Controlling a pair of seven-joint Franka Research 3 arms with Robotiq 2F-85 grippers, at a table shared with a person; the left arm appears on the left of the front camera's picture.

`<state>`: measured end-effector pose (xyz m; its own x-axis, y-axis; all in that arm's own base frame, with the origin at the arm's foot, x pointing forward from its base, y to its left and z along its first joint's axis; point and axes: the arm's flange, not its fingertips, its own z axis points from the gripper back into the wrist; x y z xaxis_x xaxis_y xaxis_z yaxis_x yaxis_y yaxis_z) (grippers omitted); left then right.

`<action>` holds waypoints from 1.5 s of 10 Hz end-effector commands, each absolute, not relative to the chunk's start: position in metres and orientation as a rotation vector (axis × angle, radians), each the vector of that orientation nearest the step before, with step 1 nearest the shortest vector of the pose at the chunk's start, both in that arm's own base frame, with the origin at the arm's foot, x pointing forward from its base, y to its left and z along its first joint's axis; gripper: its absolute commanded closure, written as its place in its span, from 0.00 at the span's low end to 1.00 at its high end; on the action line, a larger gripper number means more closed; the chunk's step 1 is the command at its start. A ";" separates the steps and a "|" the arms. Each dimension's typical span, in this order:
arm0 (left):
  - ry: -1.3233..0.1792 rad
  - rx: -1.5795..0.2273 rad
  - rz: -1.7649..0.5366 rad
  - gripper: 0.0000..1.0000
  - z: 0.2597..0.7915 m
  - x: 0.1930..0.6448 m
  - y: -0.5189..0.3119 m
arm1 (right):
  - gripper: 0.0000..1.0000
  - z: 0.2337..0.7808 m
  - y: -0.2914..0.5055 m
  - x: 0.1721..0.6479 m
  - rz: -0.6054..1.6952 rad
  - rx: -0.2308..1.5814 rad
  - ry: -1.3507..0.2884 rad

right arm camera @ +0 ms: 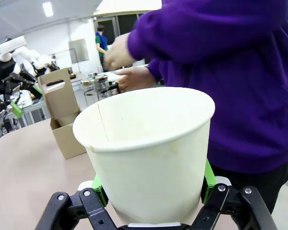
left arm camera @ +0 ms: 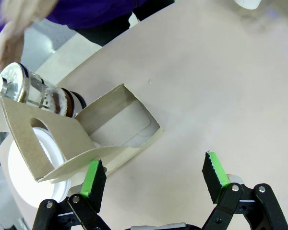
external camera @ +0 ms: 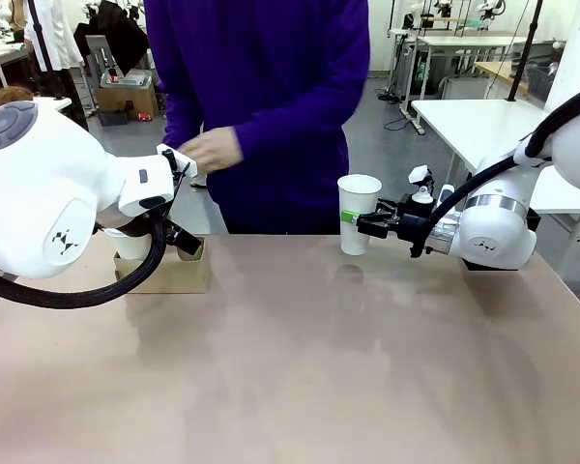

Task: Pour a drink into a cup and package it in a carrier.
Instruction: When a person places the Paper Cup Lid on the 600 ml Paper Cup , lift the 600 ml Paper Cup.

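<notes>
My right gripper (external camera: 354, 221) is shut on the white paper cup (external camera: 358, 205) and holds it upright a little above the table, in front of the person. In the right wrist view the cup (right arm camera: 149, 143) looks empty, with green pads (right arm camera: 207, 176) on both sides. The brown cardboard carrier (external camera: 169, 274) stands at the table's far left. Beside it hangs my left gripper (left arm camera: 153, 173), open and holding nothing. Next to the carrier (left arm camera: 93, 129) is a glass pot (left arm camera: 36, 91) with the dark drink (left arm camera: 62, 101) inside, and the person's hand (left arm camera: 9, 43) is at its top.
The person in a purple top (external camera: 271, 106) stands at the far edge with both hands (right arm camera: 127, 76) over the pot (right arm camera: 96, 88). A white round cup-like shape (left arm camera: 31, 172) sits in the carrier's left side. The tan table (external camera: 309, 367) stretches wide in front.
</notes>
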<state>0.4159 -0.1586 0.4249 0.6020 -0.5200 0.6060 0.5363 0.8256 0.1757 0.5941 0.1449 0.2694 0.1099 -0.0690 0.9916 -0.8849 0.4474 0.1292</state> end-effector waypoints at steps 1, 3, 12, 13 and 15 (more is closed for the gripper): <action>-0.696 -0.026 -0.610 0.00 0.426 0.415 -0.158 | 0.16 0.271 0.148 0.595 0.748 0.938 -1.339; -0.696 -0.026 -0.610 0.00 0.426 0.415 -0.158 | 0.16 0.271 0.148 0.595 0.748 0.938 -1.339; -0.696 -0.026 -0.610 0.00 0.426 0.415 -0.158 | 0.16 0.271 0.148 0.595 0.748 0.938 -1.339; -0.696 -0.026 -0.610 0.00 0.426 0.415 -0.158 | 0.16 0.271 0.148 0.595 0.748 0.938 -1.339; -0.696 -0.026 -0.610 0.00 0.426 0.415 -0.158 | 0.16 0.271 0.148 0.595 0.748 0.938 -1.339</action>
